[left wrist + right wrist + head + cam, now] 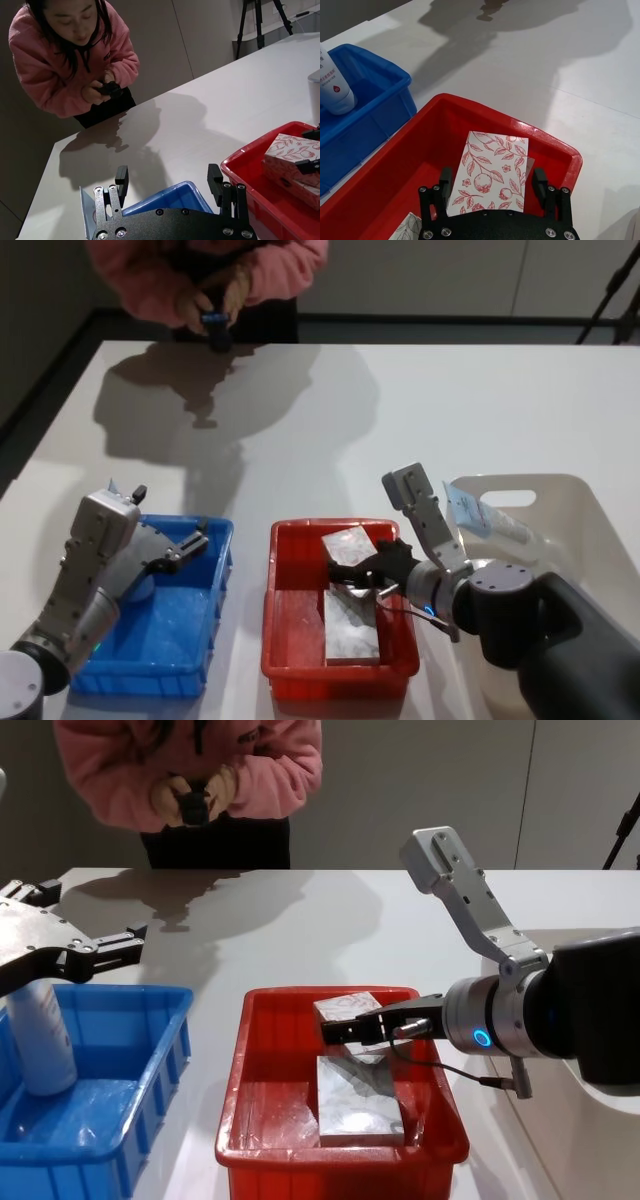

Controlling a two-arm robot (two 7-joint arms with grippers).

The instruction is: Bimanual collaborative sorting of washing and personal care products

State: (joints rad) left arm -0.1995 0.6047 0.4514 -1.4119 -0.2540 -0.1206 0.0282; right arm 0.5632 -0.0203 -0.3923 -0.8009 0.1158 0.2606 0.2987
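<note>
A white box with a red leaf pattern (492,172) sits tilted at the far end of the red crate (290,640). My right gripper (491,181) is open around it, one finger on each side. The same box (345,1007) leans over a grey-green leaf box (355,1095) lying flat on the crate floor. A white bottle (40,1030) stands upright in the blue crate (205,630). My left gripper (110,945) hovers open above that crate's far edge, holding nothing. A pale blue tube (490,520) lies in the white tub (590,505).
Blue crate, red crate and white handled tub stand in a row along the table's near edge, left to right. The white tabletop (350,410) stretches away behind them.
</note>
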